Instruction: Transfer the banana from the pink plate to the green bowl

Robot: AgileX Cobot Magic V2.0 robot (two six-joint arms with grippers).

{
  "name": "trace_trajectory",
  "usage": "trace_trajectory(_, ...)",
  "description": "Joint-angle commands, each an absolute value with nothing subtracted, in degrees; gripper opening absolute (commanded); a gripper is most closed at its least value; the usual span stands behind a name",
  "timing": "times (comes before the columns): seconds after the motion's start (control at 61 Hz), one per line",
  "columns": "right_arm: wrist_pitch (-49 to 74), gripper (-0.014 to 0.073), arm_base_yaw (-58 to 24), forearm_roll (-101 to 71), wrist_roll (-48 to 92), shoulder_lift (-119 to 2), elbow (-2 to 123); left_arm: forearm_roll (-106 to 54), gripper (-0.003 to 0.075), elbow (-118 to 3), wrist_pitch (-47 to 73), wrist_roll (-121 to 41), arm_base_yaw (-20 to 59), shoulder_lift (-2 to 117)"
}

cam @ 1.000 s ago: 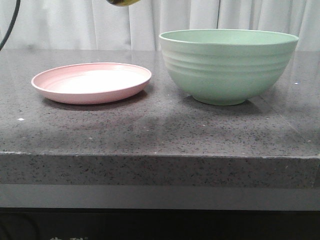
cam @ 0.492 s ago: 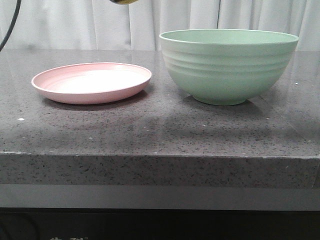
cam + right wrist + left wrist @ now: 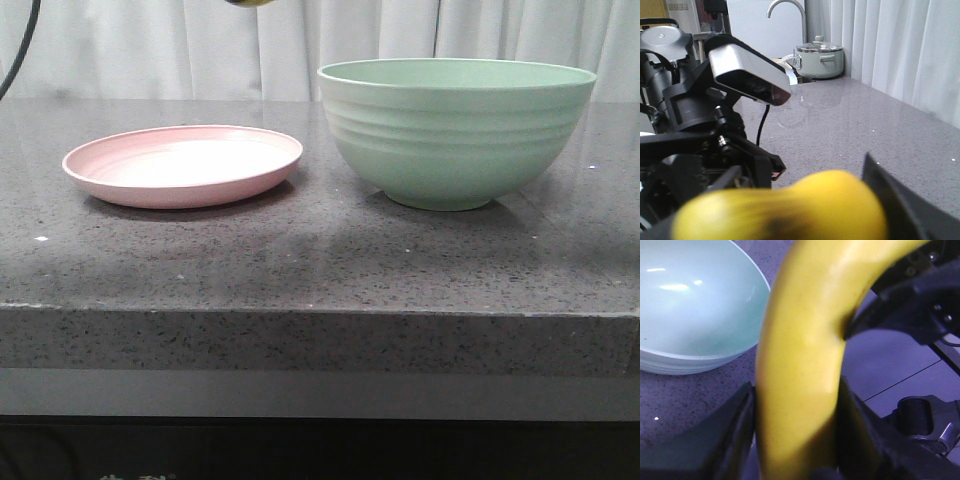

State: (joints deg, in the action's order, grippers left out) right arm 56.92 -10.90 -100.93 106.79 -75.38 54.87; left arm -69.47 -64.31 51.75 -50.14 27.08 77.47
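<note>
The banana [image 3: 248, 3] hangs high above the table, and only its lowest tip shows at the front view's top edge, above the plate's right side. My left gripper [image 3: 796, 390] is shut on the banana [image 3: 800, 365], with a dark finger [image 3: 737, 415] on each side. The green bowl [image 3: 455, 130] stands right of the pink plate [image 3: 180, 190], which holds nothing. The bowl [image 3: 690, 300] also lies below in the left wrist view. The banana [image 3: 790, 210] lies blurred across my right gripper [image 3: 795, 205]. Both right fingers show. The right gripper [image 3: 900, 305] touches the banana's inner curve.
The grey stone table [image 3: 320, 270] ends at a front edge low in the front view. A dark cable [image 3: 20, 50] hangs at the far left. In the right wrist view, the left arm with its camera [image 3: 747, 75] is close by, and a pot [image 3: 819, 60] stands far back.
The banana tip at the front view's top edge has risen slightly, so less of it shows. The plate and the bowl have not moved.
</note>
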Motion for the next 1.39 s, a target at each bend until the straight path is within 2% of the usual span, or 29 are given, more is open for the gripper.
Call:
trace_trajectory(0.0,58.9,0.0306,-10.9,-109.3,107.3,-74.1,56.8,-73.6,0.0199,-65.8,51.8,-50.1,27.4,75.9)
trace_trajectory(0.164,58.9,0.0148,-10.9,-109.3,107.3,-74.1,56.8,-73.6,0.0199,-65.8,51.8,-50.1,27.4,75.9)
trace_trajectory(0.377,58.9,0.011,-10.9,-109.2,107.3,-74.1,56.8,-73.6,0.0218,-65.8,51.8,-50.1,27.4,75.9)
trace_trajectory(0.459,58.9,0.011,-10.9,-109.2,107.3,-74.1,56.8,-73.5,0.0317,-65.8,51.8,-50.1,27.4,75.9)
trace_trajectory(0.59,58.5,0.011,-10.9,-109.2,107.3,-74.1,56.8,-72.2,0.058,-66.0,51.6,-50.1,27.4,75.9)
trace_trajectory(0.672,57.2,0.011,-10.9,-108.6,106.5,-73.8,56.8,-69.8,0.0652,-66.4,51.4,-50.1,27.0,75.6)
trace_trajectory(1.0,41.7,0.011,-9.4,-94.1,92.7,-66.9,57.0,-56.5,0.065,-69.7,52.8,-43.2,21.7,68.6)
trace_trajectory(1.164,32.2,0.011,-8.1,-84.3,76.4,-65.2,59.3,-50.9,0.065,-69.7,52.8,-42.0,20.6,65.3)
trace_trajectory(1.377,36.8,0.011,-3.9,-71.3,56.6,-70.7,68.5,-51.1,0.065,-69.7,52.7,-41.5,20.4,64.9)
